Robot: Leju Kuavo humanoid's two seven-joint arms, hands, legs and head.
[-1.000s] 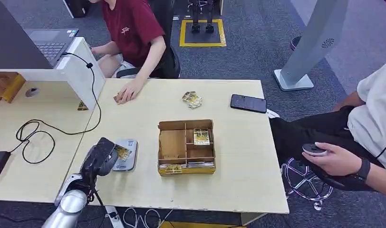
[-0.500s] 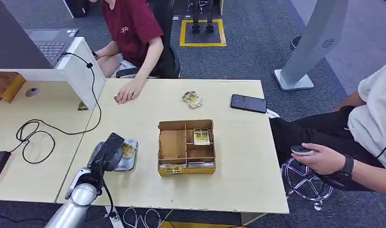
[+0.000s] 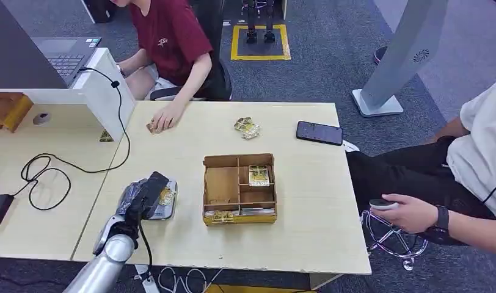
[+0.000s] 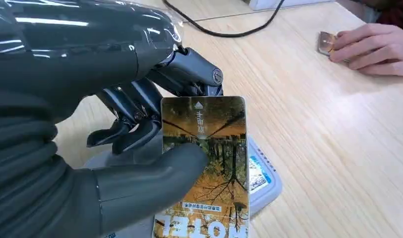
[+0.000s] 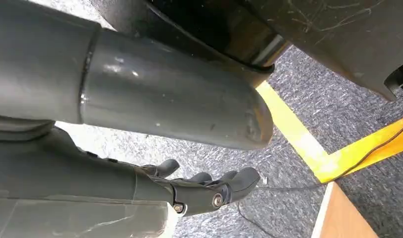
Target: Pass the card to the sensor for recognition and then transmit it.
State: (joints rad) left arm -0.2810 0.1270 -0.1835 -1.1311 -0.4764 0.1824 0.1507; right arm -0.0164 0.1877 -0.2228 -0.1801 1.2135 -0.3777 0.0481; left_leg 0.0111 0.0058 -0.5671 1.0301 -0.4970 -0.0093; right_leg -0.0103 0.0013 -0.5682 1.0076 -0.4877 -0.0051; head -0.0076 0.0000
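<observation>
My left hand (image 3: 143, 194) (image 4: 140, 144) pinches an orange-brown hotel card (image 4: 207, 163) (image 3: 166, 196) between thumb and fingers. The card hovers over the grey card sensor (image 3: 163, 206) (image 4: 261, 183) near the table's front left. My right hand (image 5: 199, 191) hangs beside my body over the carpet, fingers apart, holding nothing.
A cardboard divider box (image 3: 239, 189) with cards in its compartments stands right of the sensor. A person's hand (image 3: 166, 116) (image 4: 368, 42) rests on a card at the far side. Loose cards (image 3: 247, 127) and a phone (image 3: 319, 132) lie farther back. Another person (image 3: 453, 183) sits at the right.
My left hand has lowered the card a little toward the sensor. The seated person's hand at the right has shifted slightly.
</observation>
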